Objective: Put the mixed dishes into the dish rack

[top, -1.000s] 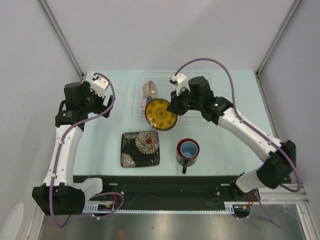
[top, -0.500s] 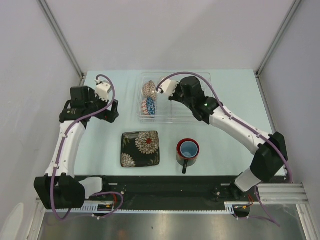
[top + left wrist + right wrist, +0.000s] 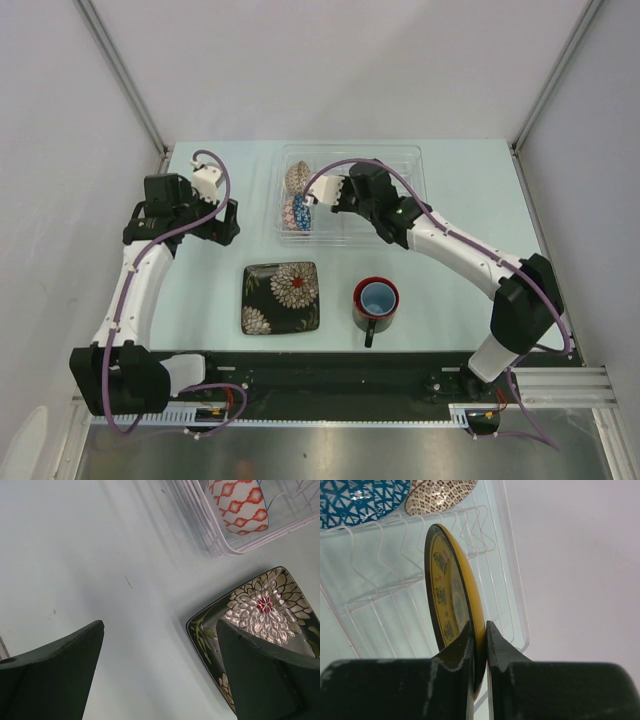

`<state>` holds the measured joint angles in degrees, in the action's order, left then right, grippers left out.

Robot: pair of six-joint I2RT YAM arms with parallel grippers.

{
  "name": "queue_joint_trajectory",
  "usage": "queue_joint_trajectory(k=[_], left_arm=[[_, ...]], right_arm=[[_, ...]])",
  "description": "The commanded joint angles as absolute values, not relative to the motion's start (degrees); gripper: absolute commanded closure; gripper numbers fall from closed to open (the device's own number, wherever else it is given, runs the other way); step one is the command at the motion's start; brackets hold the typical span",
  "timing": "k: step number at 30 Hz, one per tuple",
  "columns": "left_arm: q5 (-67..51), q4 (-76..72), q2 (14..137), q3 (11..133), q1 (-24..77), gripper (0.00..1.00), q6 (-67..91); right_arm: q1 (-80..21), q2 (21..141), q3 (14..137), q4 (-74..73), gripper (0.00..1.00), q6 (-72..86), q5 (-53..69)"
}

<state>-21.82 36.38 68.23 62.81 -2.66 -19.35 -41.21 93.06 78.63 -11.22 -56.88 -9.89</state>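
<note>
Dishes are spread between a claw, the rack and the table. A round yellow plate [image 3: 451,600] with a dark rim is squeezed tight at its edge by the right claw [image 3: 479,630]. The plate is held up on its edge over the thin ribs of the clear rack [image 3: 385,595]. It cannot be told if the plate touches the ribs. Three dishes are kept at the left end of the rack, a blue bowl [image 3: 360,495], a brown bowl [image 3: 440,490] just beside it and a white dish with a red pattern. On the table [image 3: 200,300], in front of the rack, a dark square plate [image 3: 281,298] with flowers is laid flat. A red mug [image 3: 376,300] with a light-blue inside is stood upright to its right, a little apart. The left claw [image 3: 160,630] is spread wide, with nothing in it, above the table left of the rack.
</note>
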Motion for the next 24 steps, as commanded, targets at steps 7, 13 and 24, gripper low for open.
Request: queue_joint_trajectory(k=[7, 13, 24], left_arm=[[-23.2, 32.3, 69.1, 62.3, -3.0, 0.00, -17.1], [-22.4, 32.2, 68.9, 62.1, -3.0, 0.00, -17.2], [-22.0, 32.4, 67.4, 61.4, -2.9, 0.00, -18.3]], right_arm=[[-43.9, 95.0, 78.8, -9.4, 1.00, -57.4, -7.4], [-44.0, 97.3, 78.6, -8.4, 1.00, -57.5, -7.0], [-44.0, 100.9, 78.7, -3.9, 1.00, -58.6, -5.4]])
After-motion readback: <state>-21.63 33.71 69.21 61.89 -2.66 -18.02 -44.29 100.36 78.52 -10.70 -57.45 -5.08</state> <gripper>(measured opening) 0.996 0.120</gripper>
